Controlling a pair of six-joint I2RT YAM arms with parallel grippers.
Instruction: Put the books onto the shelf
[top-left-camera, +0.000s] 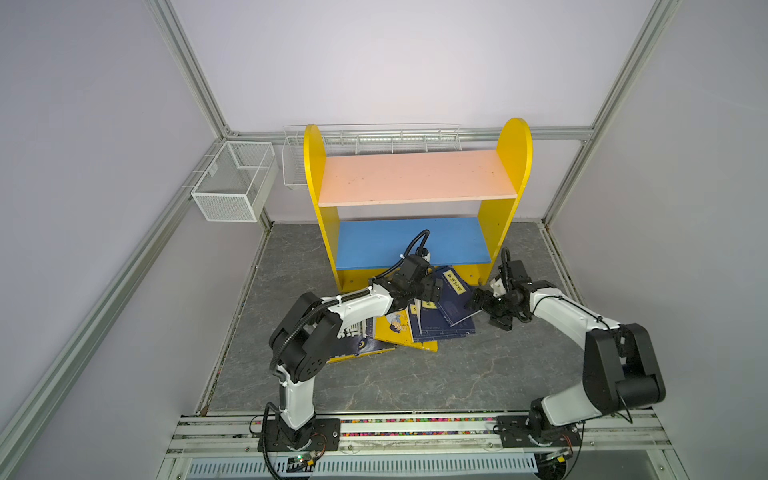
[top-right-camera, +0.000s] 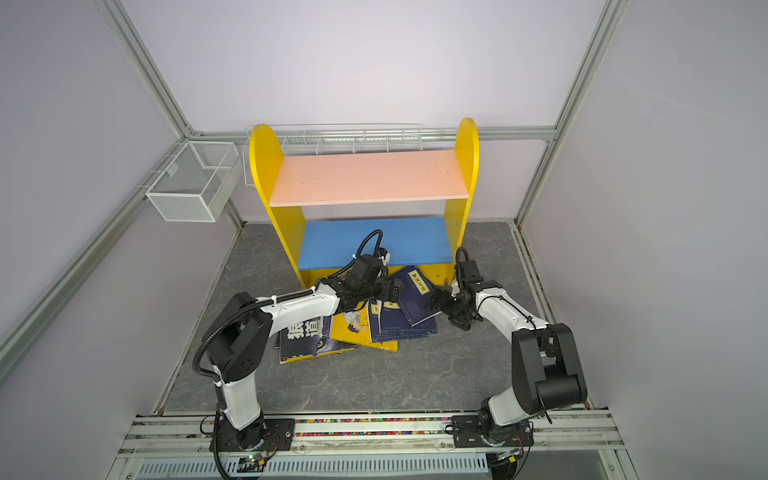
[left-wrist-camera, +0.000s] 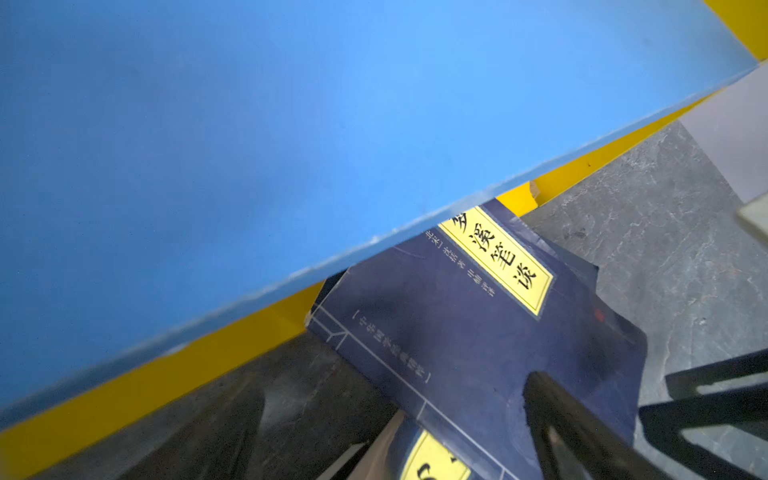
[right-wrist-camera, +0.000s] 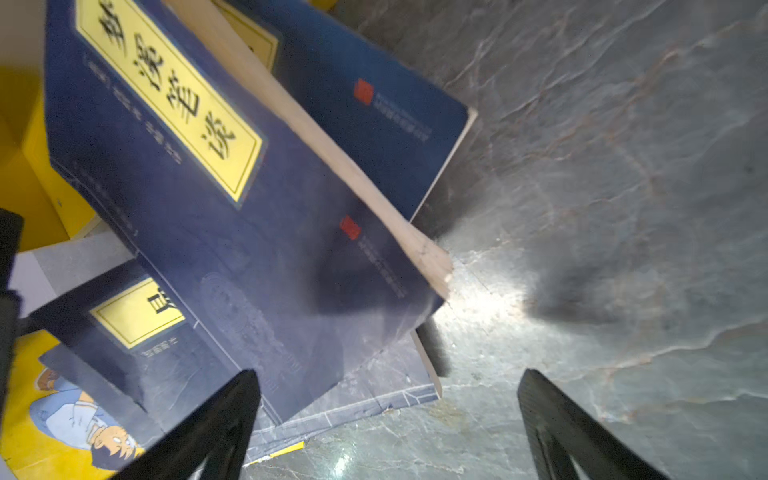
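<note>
The shelf (top-left-camera: 415, 176) stands at the back, with yellow sides, a pink upper board and a blue lower board (top-right-camera: 374, 243), both bare. The books lie in a loose pile on the floor in front of it. A navy book with a yellow label (top-left-camera: 455, 297) is on top, tilted against the shelf's base (left-wrist-camera: 478, 332) (right-wrist-camera: 208, 208). Beside it lie a yellow cartoon book (top-right-camera: 353, 328) and a dark book with large characters (top-right-camera: 307, 336). My left gripper (top-left-camera: 434, 289) (left-wrist-camera: 386, 436) hovers open over the navy book's upper-left part. My right gripper (top-left-camera: 482, 309) (right-wrist-camera: 390, 419) is open at the pile's right edge, with nothing held.
A white mesh basket (top-left-camera: 232, 183) hangs on the left wall. A long wire basket (top-left-camera: 374, 139) runs behind the shelf's top. The grey marble floor (top-left-camera: 415, 374) reaches from the pile to the front rail. Metal frame posts stand at the corners.
</note>
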